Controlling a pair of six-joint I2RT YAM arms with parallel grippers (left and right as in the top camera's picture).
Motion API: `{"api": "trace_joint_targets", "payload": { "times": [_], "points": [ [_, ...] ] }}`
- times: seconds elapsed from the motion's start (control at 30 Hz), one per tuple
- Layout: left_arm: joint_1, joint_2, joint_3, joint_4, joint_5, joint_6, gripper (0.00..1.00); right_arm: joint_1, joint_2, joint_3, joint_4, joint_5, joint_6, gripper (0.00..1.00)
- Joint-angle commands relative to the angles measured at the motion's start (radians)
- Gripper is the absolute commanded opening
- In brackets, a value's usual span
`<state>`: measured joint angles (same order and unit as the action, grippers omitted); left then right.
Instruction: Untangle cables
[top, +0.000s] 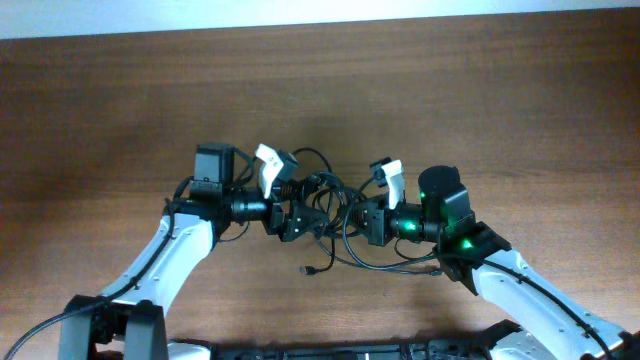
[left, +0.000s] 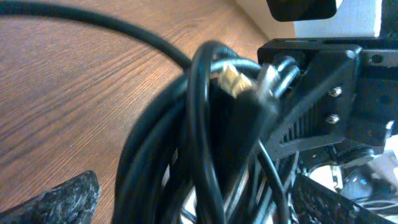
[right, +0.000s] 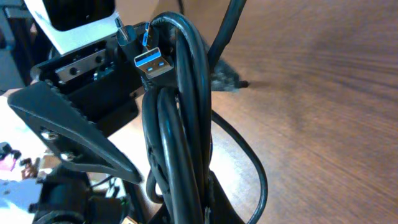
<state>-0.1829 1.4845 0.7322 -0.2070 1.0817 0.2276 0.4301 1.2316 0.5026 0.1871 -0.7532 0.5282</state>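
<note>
**Cables bunched between both arms at mid-bench**

You have both arms meeting over the middle of the wooden bench, and the cables sit in a dark knot right between them.

Your right fingers are together and clamped on the cables. In the right wrist view the bundle rises straight up from them as several black strands pressed side by side. A blue USB plug sticks out at the top of that bundle.

Your left fingers stand apart. In the left wrist view one textured pad sits low on the left and the looped bundle hangs between the fingers. You cannot tell from that view whether the pad touches a strand. A gold-tipped plug shows near the top of the loops, close to the black body of the right arm's hand.

From overhead, one strand leaves the knot and sweeps low across the bench in a wide loop towards the right arm. A loose plug end lies on the wood just below the knot.
</note>
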Motion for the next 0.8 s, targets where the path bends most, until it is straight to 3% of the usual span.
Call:
{"api": "trace_joint_targets", "payload": {
  "times": [0.0, 0.07, 0.13, 0.2, 0.3, 0.37, 0.4, 0.53, 0.7, 0.77],
  "points": [
    [-0.017, -0.016, 0.006, 0.022, -0.06, 0.032, 0.87, 0.001, 0.002, -0.006, 0.011, -0.09, 0.005, 0.04],
    [-0.01, -0.016, 0.006, 0.025, -0.087, 0.032, 0.8, 0.001, 0.002, -0.006, 0.011, -0.11, 0.005, 0.04],
    [0.003, -0.016, 0.006, 0.034, -0.084, 0.032, 0.66, 0.001, 0.002, -0.006, 0.011, -0.112, 0.005, 0.04],
    [0.015, -0.016, 0.006, 0.033, -0.084, 0.032, 0.44, 0.001, 0.002, -0.006, 0.01, -0.112, 0.005, 0.04],
    [0.016, -0.016, 0.006, 0.034, -0.084, 0.032, 0.42, 0.001, 0.002, -0.006, 0.011, -0.112, 0.005, 0.04],
    [0.016, -0.016, 0.006, 0.033, -0.083, 0.032, 0.29, 0.001, 0.002, -0.006, 0.011, -0.111, 0.005, 0.04],
    [0.013, -0.016, 0.006, 0.031, -0.075, 0.032, 0.29, 0.001, 0.002, -0.006, 0.011, -0.111, 0.005, 0.04],
    [-0.019, -0.016, 0.005, 0.027, -0.069, 0.032, 0.01, 0.001, 0.002, -0.006, 0.011, -0.107, 0.005, 0.04],
    [-0.02, -0.016, 0.005, 0.026, -0.1, 0.032, 0.0, 0.001, 0.002, -0.006, 0.011, -0.106, 0.005, 0.06],
    [-0.02, -0.016, 0.005, 0.024, -0.103, 0.032, 0.0, 0.001, 0.002, -0.006, 0.011, -0.107, 0.005, 0.11]
  ]
}}
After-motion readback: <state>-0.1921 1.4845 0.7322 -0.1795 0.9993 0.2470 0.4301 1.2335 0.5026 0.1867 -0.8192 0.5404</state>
